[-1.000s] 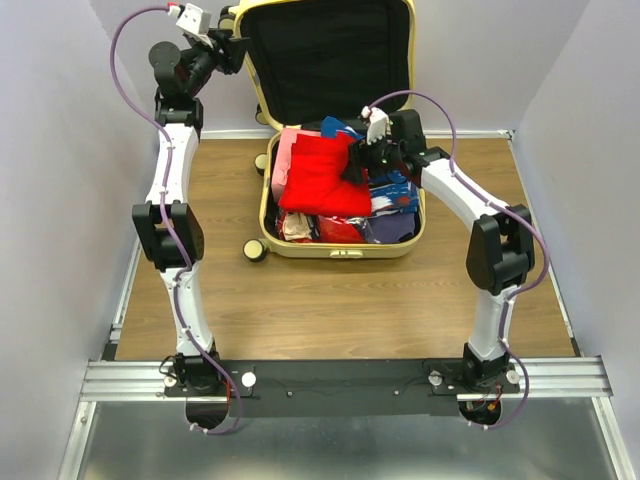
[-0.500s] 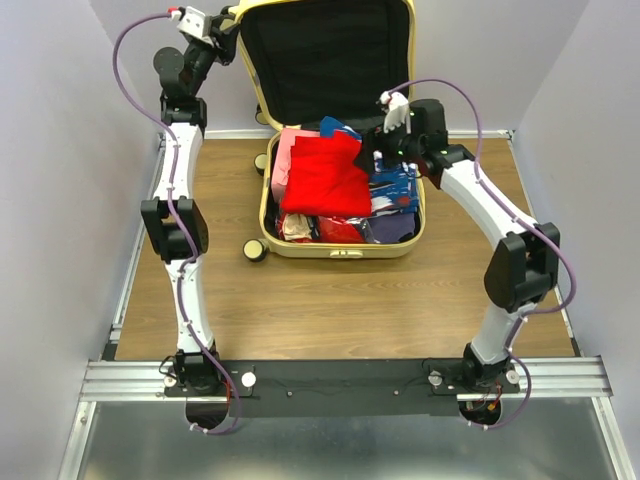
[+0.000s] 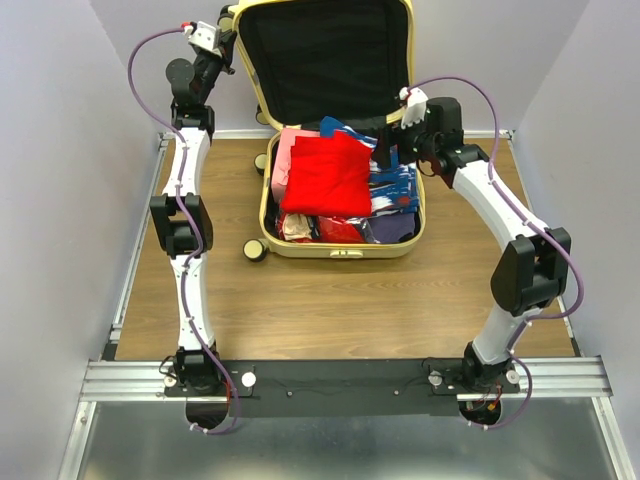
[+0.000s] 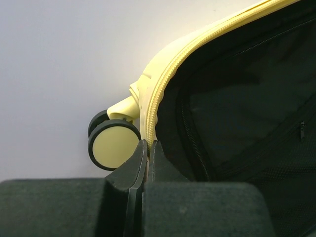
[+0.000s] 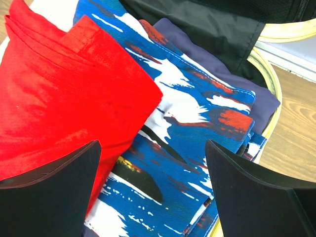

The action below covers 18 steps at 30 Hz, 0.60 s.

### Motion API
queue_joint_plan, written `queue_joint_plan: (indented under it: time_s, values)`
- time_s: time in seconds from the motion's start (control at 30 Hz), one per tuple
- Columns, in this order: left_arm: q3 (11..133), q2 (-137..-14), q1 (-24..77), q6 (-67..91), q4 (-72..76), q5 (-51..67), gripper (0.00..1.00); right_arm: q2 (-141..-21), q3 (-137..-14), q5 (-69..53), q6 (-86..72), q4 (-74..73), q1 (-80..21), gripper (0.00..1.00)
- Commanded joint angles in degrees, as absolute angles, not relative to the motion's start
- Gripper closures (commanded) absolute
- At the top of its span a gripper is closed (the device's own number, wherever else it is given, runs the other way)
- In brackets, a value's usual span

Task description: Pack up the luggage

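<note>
— Where was the luggage (image 3: pixel 340 250), and how did it lie?

— Its base lay flat at the middle of the bench's (image 3: pixel 330 310) far edge, long axis running from left to right. The lid (image 3: pixel 325 60) stood upright at the far side, black lining facing the arms.

— Which arm was on it?

— The left one. The left gripper (image 4: pixel 148 143) was up at the lid's top left corner, toward the far left corner of the bench. Its fingers were pinched together on the yellow rim just below the zipper seam (image 4: pixel 163 79), right beside a wheel (image 4: pixel 112 143).

— And the right gripper (image 5: pixel 152 145)?

— Spread wide and holding nothing. It hung over the far right part of the base, above a blue patterned cloth (image 5: pixel 173 148), with the red garment (image 5: pixel 59 89) just to its left. I couldn't tell whether the fingertips touched the cloth.

— So what did the next move depend on?

— As I judged it, on the lid swinging down toward the near edge over the packed base. The left gripper already had the corner for that pull, but the right arm sat in the lid's path and would have had to clear out first.
</note>
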<state>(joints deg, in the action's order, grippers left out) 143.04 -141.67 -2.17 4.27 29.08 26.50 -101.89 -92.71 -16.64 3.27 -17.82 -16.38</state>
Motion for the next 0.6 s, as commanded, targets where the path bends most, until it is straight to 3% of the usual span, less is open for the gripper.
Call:
queue_joint_plan:
  time_s: [0.0, 0.27, 0.57]
  values:
    - [143.62, -139.67, -1.67, 1.93, 33.22, 29.17, 1.0, -101.86, -92.46, -14.33, 3.96, -18.9, -15.56, 0.05]
    - [123.07, -123.68, -2.46, -3.33, 34.1, 40.67, 1.0, -101.34, -93.6, -9.94, 0.27, -19.16, -11.08, 0.05]
    - [89.06, -98.99, -4.57, -15.71, 32.0, 51.84, 1.0, -95.37, -89.13, -0.35, 0.09, -19.25, -1.16, 0.04]
